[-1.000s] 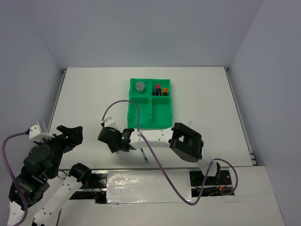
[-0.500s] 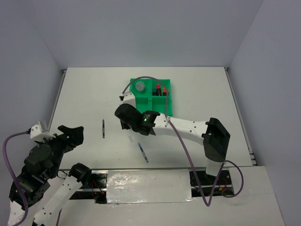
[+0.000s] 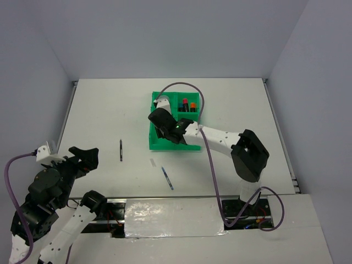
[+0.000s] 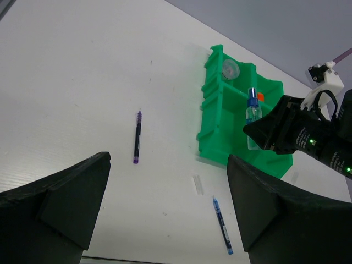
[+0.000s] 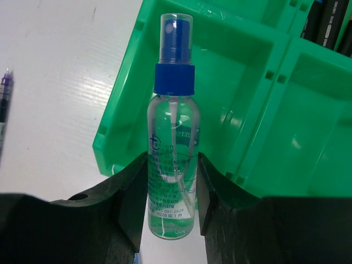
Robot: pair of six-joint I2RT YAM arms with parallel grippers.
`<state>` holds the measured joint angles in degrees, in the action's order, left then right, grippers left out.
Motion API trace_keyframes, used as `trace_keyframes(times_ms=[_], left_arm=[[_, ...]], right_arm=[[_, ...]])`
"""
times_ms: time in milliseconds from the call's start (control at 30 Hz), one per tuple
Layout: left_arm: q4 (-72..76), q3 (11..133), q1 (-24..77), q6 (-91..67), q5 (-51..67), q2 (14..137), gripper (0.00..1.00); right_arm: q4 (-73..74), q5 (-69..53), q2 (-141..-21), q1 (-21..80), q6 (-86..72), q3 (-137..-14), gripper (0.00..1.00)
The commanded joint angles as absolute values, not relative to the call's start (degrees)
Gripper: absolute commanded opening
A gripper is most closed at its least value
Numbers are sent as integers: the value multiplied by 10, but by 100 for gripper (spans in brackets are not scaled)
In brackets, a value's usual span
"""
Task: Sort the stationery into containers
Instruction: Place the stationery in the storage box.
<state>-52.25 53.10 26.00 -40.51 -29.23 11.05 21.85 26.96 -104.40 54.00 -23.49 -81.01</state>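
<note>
Right end effector (image 5: 171, 187) clamping my clear bottle (image 5: 173, 137) over near-left compartment of green tray (image 5: 242, 71), long axis across fingers (image 5: 129, 203), blue cap forward, bottle hidden in overhead view, left end effector (image 4: 168, 165) spread wide

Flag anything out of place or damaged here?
Nothing spilled or damaged. A black pen and a blue pen lie loose on the table outside the green tray; a small pale strip near the blue pen is unidentifiable.

A white table (image 3: 99, 110) fills the middle. Plain pale grey-blue surfaces close it in: back wall (image 3: 176, 33) at 12 o'clock, left wall (image 3: 27, 82) at 9, right wall (image 3: 324, 99) at 3. At 6 o'clock a glossy white strip (image 3: 165, 217) reflects the soft, even light.
</note>
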Motion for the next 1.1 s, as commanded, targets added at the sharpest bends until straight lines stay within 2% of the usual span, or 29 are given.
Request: trace_keyframes(times_ms=[0,300,500,567,600,667,700,767,800,867,1033,1067], left_arm=[[-492,530,257,-393,-287,115,99],[-490,529,257,-389,-281,122,99],[-490,530,257,-388,-279,127,99],[-490,529,257,-387,-278,127,99],[-489,529,257,-386,-278,127,99],[-488,529,257,-385,-276,128,99],[-487,530,257,-385,-276,129,99],[-487,529,257,-384,-274,132,99],[-487,529,257,-384,-274,132,99],[-487,529,257,-384,-274,134,99],[-487,529,257,-383,-273,137,99],[-487,529,257,-384,-273,137,99]], right_arm=[[174,263,-1061,529,-212,-817,0],[134,251,-1093,519,-192,-818,0],[146,246,-1118,516,-185,-843,8],[142,244,-1117,516,-183,-839,14],[142,243,-1116,517,-182,-836,26],[136,240,-1111,517,-181,-831,42],[135,242,-1109,516,-182,-830,59],[138,243,-1103,516,-182,-830,65],[138,243,-1100,516,-181,-830,72],[142,242,-1100,516,-179,-838,80],[160,250,-1080,523,-177,-844,83],[158,250,-1069,526,-177,-834,86]])
